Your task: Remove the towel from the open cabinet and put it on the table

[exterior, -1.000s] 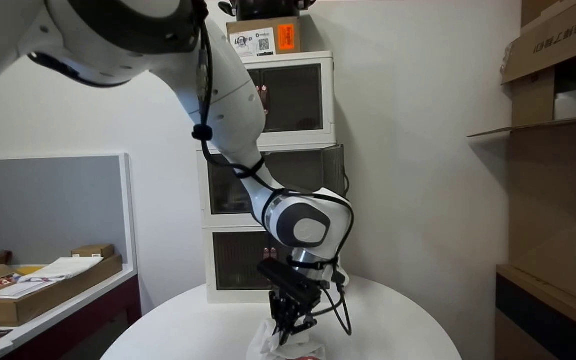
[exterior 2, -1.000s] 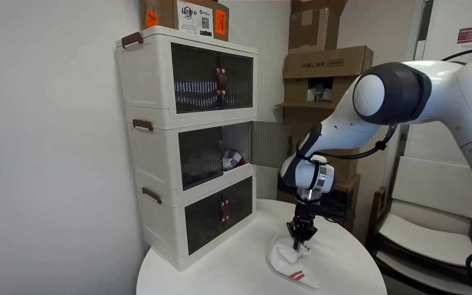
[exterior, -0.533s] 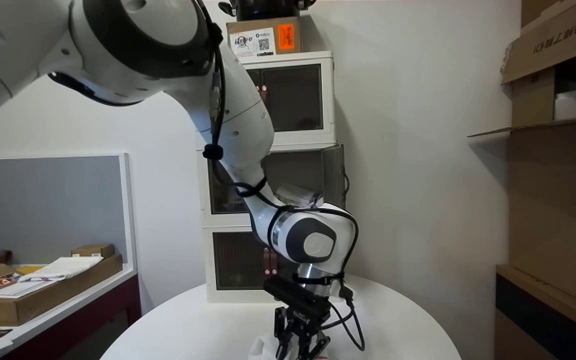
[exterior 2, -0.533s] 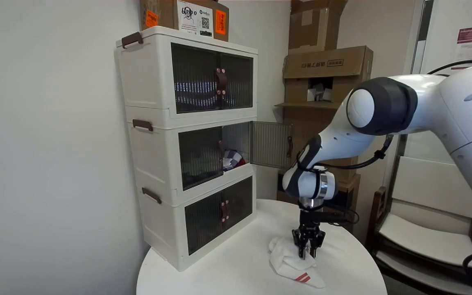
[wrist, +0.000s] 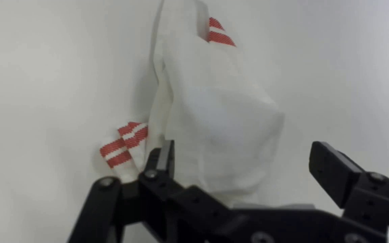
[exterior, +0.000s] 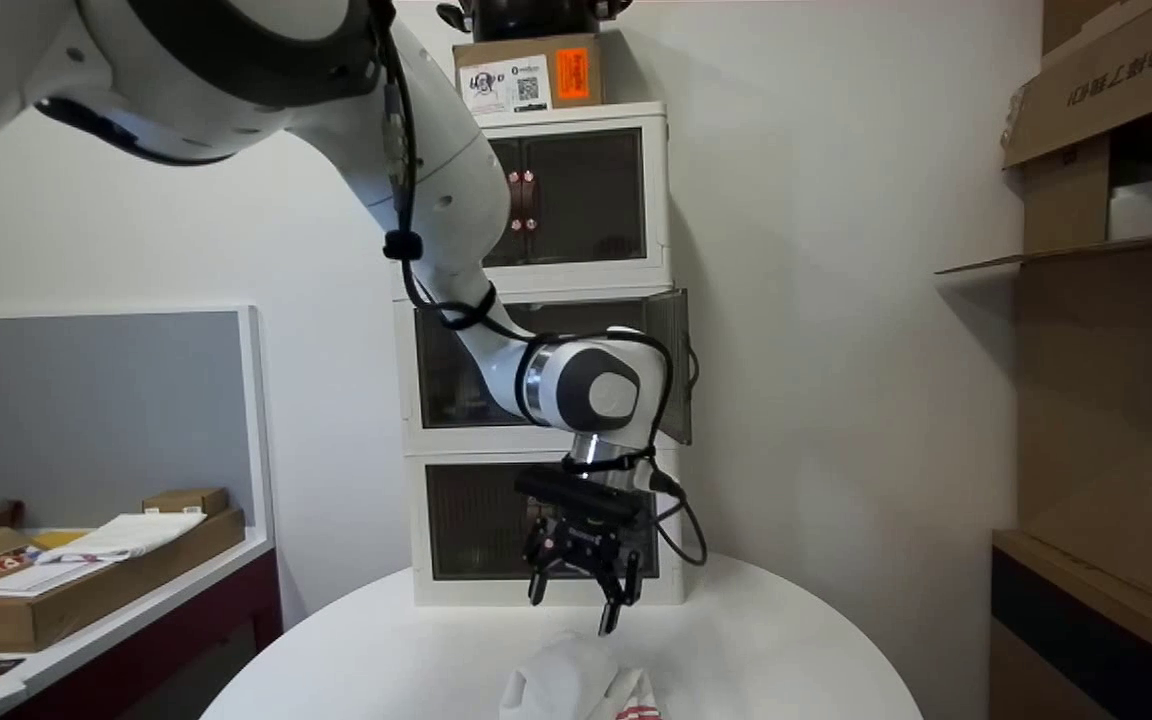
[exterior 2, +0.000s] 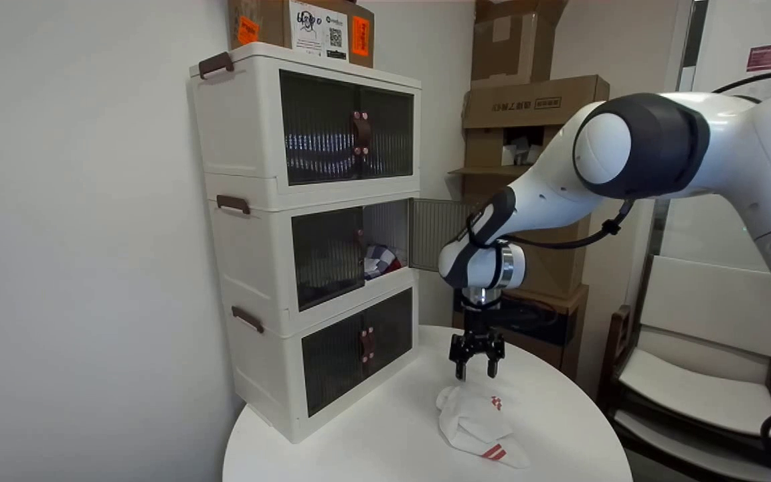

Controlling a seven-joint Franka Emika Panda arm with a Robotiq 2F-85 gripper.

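Observation:
The towel [exterior 2: 476, 428], white with red stripes, lies crumpled on the round white table [exterior 2: 359, 455]. In an exterior view its near part [exterior: 558, 688] is cut off by the bottom edge. My gripper [exterior 2: 476, 371] hangs above the towel, apart from it, jaws wide and nothing between them. From the wrist, the cloth [wrist: 214, 111] spreads out below and between the two fingertips. The open cabinet [exterior 2: 248, 261] stands at the back of the table, its middle compartment with one door [exterior 2: 438, 231] swung out.
A checked cloth [exterior 2: 379, 261] sits inside the middle compartment. Cardboard boxes [exterior 2: 533, 104] are stacked behind the table, and a white chair [exterior 2: 700, 388] stands beside it. A desk [exterior: 126, 590] with papers and a box lies off to one side.
One second ago the jaws were closed on the towel at the table. They spread apart, letting it go, and the gripper has risen off it. The towel stays lying there.

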